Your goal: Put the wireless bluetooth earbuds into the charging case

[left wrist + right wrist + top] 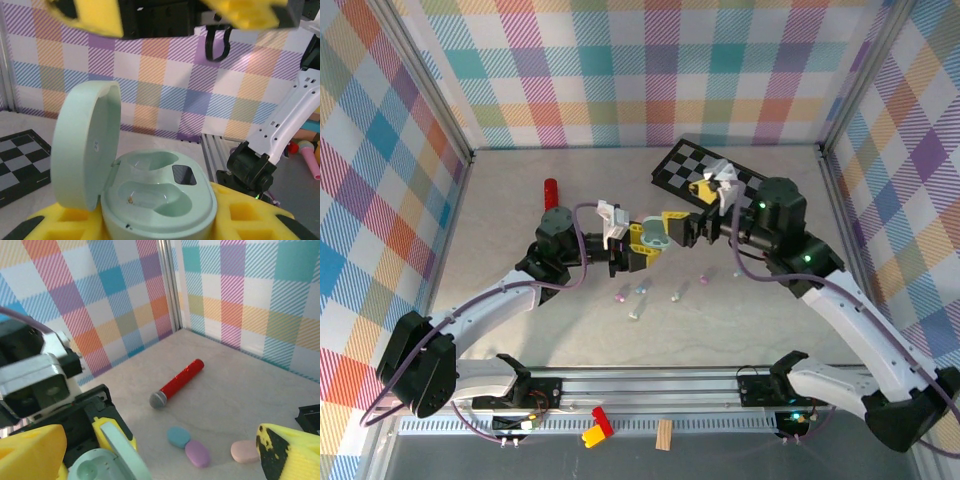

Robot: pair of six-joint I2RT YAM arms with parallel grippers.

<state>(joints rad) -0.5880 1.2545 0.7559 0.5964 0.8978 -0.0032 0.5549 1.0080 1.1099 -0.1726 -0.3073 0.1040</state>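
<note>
My left gripper [642,246] is shut on a mint charging case [653,238] and holds it above the middle of the table. In the left wrist view the charging case [159,200] sits between my yellow pads, its lid [85,145] swung up to the left; both wells are empty. My right gripper [688,229] hovers open just right of the case, its yellow fingertips [250,12] above it, nothing between them. In the right wrist view the case [100,467] lies at the lower left. Several tiny pastel earbuds [642,291] lie loose on the table below both grippers.
A red toy microphone [551,192] lies at the back left. Blue, purple [197,454] and pink [245,451] earbuds rest on the table below the grippers. A black-and-white checkerboard [710,172] lies at the back right. Plaid walls enclose three sides.
</note>
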